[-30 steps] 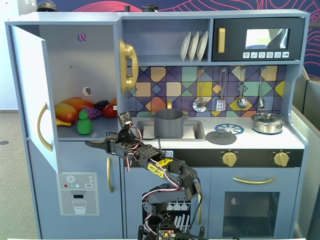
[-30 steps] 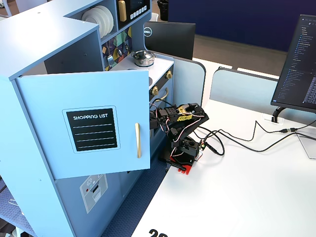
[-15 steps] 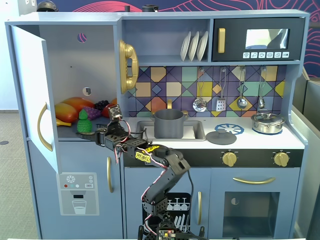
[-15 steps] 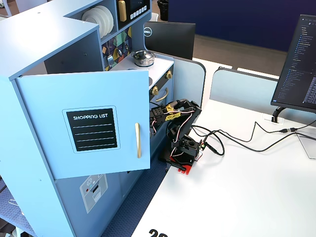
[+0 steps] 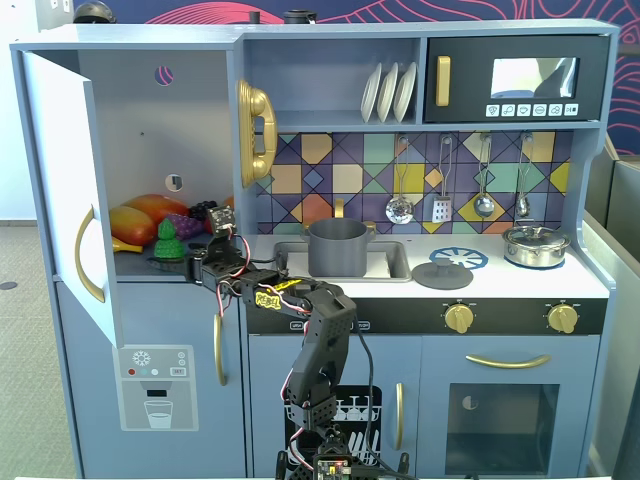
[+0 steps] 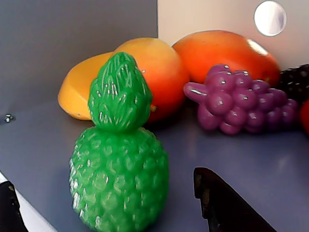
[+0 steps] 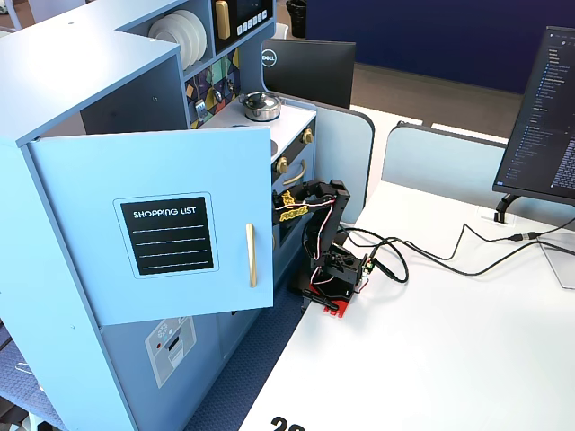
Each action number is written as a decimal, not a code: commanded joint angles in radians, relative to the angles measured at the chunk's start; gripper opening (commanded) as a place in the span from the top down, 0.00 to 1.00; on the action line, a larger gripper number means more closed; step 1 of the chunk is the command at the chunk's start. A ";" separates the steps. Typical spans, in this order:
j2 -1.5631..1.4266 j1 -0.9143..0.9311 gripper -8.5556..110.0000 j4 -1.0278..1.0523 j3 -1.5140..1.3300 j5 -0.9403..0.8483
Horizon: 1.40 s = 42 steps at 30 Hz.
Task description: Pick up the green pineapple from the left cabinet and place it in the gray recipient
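In the wrist view the gripper [image 6: 104, 212] stands wide open, the pineapple [image 6: 119, 159] upright between its jaws on the cabinet [image 5: 150, 130] floor. Beyond lie mangoes [image 6: 154, 72] and grapes [image 6: 241, 101]. The pot [image 5: 337, 247] sits well apart.

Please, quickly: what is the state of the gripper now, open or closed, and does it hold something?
Gripper: open, holding nothing; in the wrist view its fingers stand on either side of the green pineapple, not yet closed on it.

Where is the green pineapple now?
In a fixed view, the green pineapple stands upright inside the open left cabinet, in front of the mango and left of the purple grapes.
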State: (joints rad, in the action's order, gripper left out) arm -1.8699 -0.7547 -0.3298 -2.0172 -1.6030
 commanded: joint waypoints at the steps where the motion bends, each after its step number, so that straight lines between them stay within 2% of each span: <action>1: 0.048 0.005 0.58 -0.031 0.129 0.002; 9: 0.196 -0.023 0.62 -0.054 0.261 -0.005; 13: 0.229 -0.040 0.91 -0.064 0.311 -0.040; 14: 0.229 -0.044 0.93 -0.067 0.322 -0.041; 19: 0.094 -0.077 0.93 -0.018 0.270 -0.052; 27: -0.520 -0.225 0.93 0.488 0.015 -0.278; 32: -0.833 -0.253 0.93 0.635 -0.071 -0.321; 36: -1.045 -0.161 0.93 0.690 -0.130 -0.298; 42: -1.204 0.166 0.93 0.707 -0.123 -0.167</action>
State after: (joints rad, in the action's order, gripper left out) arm -3.0127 -0.7793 0.3804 -2.1783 -1.8438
